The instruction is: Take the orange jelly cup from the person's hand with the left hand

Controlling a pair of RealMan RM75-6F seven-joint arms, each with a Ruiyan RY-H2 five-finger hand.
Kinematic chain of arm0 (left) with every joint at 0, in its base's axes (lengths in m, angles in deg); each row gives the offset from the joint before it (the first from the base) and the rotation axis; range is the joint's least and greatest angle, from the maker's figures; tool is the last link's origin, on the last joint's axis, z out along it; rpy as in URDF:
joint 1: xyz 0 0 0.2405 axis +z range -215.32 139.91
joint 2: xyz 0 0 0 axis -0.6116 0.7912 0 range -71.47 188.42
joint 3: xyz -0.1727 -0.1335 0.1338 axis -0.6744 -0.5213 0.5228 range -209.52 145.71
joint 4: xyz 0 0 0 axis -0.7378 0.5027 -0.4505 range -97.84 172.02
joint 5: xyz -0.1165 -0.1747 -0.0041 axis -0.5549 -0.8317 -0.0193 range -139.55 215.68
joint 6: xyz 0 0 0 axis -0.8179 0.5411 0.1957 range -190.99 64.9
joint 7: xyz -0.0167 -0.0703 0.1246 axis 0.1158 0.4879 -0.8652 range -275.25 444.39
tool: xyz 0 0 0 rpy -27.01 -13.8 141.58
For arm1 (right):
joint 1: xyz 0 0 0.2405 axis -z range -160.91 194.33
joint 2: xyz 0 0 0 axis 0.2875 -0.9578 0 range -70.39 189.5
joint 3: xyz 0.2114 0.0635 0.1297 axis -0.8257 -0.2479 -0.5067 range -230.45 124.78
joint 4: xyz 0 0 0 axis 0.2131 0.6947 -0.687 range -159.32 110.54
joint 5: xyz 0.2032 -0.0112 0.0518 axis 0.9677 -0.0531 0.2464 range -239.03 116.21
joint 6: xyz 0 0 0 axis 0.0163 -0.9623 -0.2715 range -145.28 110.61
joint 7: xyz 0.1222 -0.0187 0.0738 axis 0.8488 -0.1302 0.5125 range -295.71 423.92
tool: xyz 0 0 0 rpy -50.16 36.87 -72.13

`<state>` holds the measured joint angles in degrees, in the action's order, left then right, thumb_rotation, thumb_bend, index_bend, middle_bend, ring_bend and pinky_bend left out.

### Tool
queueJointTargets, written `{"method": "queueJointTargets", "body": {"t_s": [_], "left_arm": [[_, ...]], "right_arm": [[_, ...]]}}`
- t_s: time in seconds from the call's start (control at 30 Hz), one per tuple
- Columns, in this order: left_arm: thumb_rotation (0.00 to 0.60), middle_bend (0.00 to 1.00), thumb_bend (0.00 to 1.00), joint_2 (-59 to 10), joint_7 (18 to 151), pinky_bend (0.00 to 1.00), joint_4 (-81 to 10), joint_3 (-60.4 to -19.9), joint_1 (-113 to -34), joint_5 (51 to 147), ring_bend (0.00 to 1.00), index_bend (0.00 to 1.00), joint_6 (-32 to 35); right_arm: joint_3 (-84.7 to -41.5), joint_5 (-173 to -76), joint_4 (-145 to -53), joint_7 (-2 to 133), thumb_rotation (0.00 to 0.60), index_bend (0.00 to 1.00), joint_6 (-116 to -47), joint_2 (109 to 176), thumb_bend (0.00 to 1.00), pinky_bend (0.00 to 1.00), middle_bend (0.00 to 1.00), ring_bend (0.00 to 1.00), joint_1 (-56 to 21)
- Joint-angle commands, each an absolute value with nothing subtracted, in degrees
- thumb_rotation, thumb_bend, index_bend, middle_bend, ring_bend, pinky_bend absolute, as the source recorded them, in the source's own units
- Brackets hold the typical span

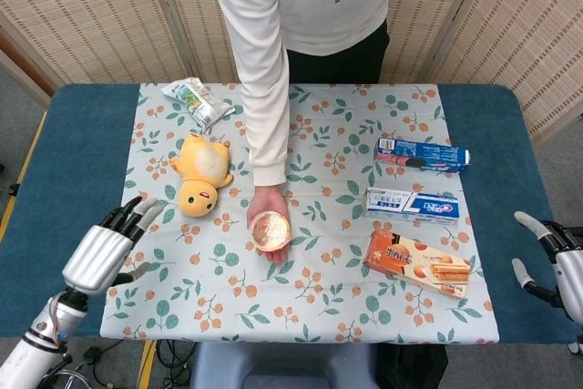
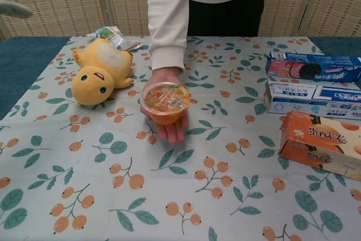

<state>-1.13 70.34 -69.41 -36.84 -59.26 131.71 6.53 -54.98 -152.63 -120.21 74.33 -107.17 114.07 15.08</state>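
Note:
The orange jelly cup point(image 1: 270, 230) point(image 2: 165, 103) rests on the person's upturned palm point(image 1: 271, 214) point(image 2: 167, 119) over the middle of the flowered cloth. It is a clear cup with orange jelly and a printed lid. My left hand point(image 1: 107, 248) hovers at the cloth's left edge, well to the left of the cup, empty, with its fingers spread towards the cup. One fingertip point(image 2: 14, 9) of it shows at the chest view's upper left. My right hand point(image 1: 557, 261) stays at the table's right edge, open and empty.
A yellow plush toy point(image 1: 201, 173) point(image 2: 100, 71) lies between my left hand and the cup. A snack packet point(image 1: 199, 101) lies behind it. At the right sit a blue box point(image 1: 422, 156), a white-blue box point(image 1: 412, 206) and an orange wafer box point(image 1: 417, 263).

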Motion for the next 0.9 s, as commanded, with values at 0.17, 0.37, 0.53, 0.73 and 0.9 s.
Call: {"method": "queueJointTargets", "body": {"t_s": [0.17,0.37,0.53,0.73,0.9], "left_arm": [[0.6,0.0,0.21,-4.5,75.9,0.16,-66.1,-39.1,-71.6,134.3,0.03,0.0,-7.0],[0.6,0.0,0.21,-8.8,74.4,0.13,-63.8,-40.9,-79.7,130.1,0.0,0.0,-17.7],[0.6,0.0,0.21,-13.2,71.9,0.11,-60.9,-42.2,-84.2,126.3,0.0,0.0,-22.0],[0.6,0.0,0.21,-17.9,68.5,0.08,-57.1,-43.6,-88.5,120.4,0.0,0.0,-25.5],[0.6,0.0,0.21,-21.0,66.1,0.08,-54.2,-43.6,-91.1,116.8,0.0,0.0,-26.8]], "right_arm": [[-55.1,-152.6,-120.7,73.7,0.6,0.17,-106.8,114.0,0.38,0.41,0.27,0.21,14.9],[-54.9,-152.5,-121.2,73.2,0.6,0.17,-106.7,113.8,0.38,0.41,0.27,0.21,15.0],[-54.9,-152.5,-121.4,73.0,0.6,0.17,-106.6,113.7,0.38,0.41,0.27,0.21,15.1],[-54.8,-152.3,-121.4,73.1,0.6,0.17,-106.8,113.6,0.38,0.41,0.27,0.21,15.4],[-54.7,-152.1,-121.2,73.4,0.6,0.17,-106.9,113.5,0.38,0.41,0.27,0.21,15.7]]}}
